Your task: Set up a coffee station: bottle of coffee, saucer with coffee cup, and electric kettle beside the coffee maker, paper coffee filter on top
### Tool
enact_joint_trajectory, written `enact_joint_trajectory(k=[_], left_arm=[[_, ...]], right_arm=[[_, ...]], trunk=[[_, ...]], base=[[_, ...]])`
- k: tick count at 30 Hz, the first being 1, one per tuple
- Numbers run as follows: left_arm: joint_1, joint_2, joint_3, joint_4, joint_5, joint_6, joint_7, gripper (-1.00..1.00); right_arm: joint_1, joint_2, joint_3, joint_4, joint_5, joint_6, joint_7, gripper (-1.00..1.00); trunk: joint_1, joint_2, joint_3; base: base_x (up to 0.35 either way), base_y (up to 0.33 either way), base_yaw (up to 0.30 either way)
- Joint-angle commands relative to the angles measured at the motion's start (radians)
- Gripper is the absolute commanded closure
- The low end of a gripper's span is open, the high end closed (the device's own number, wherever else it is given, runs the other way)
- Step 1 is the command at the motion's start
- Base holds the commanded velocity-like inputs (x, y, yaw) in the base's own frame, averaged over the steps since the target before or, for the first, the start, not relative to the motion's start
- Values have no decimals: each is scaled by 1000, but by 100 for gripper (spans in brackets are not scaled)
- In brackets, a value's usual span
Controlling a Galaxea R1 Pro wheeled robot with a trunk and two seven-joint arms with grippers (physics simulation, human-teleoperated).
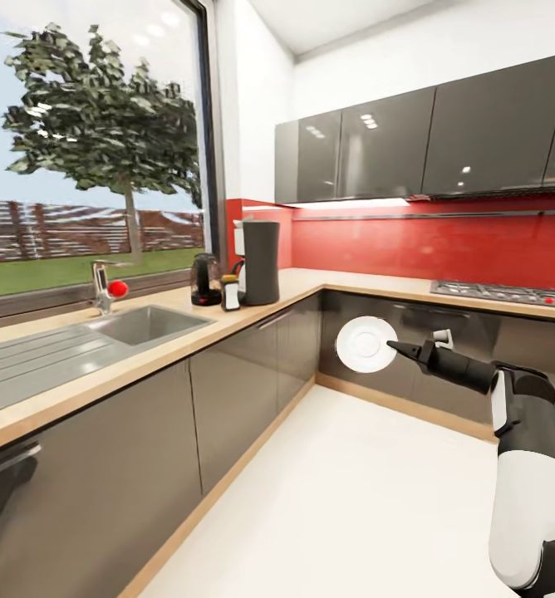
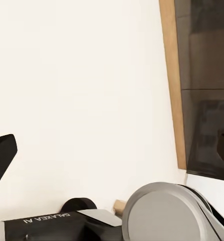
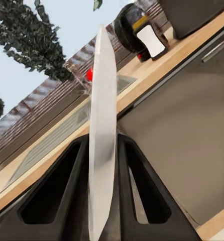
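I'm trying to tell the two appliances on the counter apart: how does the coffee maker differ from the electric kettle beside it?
The coffee maker is the taller one, roughly twice the height of the electric kettle. The coffee maker is a straight, matte dark grey cylinder; the electric kettle is rounded and looks glossy and dark. The coffee maker stands nearer the corner, the electric kettle nearer the sink. Both stand upright on the kitchen countertop, with the bottle of coffee between them.

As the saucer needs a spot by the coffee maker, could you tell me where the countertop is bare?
Bare kitchen countertop runs from the coffee maker past the corner to the hob. Toward the sink it is crowded: bottle of coffee and electric kettle stand close together.
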State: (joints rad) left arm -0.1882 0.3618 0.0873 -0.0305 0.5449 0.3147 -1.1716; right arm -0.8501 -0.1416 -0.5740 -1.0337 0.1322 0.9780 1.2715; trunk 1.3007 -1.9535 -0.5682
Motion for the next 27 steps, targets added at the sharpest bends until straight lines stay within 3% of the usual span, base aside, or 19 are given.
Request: enact_joint_trajectory(k=[1, 27], left_arm=[[0, 0, 8, 0, -5, 10, -3, -100], [0, 0, 9, 0, -5, 10, -3, -100]], right_arm=[[-1, 0, -3, 0, 9, 8, 11, 100], [-1, 0, -3, 0, 9, 8, 11, 100]], trunk=[[0, 0, -1], [0, 0, -1]], base=[[271, -196, -113], [306, -133, -22]])
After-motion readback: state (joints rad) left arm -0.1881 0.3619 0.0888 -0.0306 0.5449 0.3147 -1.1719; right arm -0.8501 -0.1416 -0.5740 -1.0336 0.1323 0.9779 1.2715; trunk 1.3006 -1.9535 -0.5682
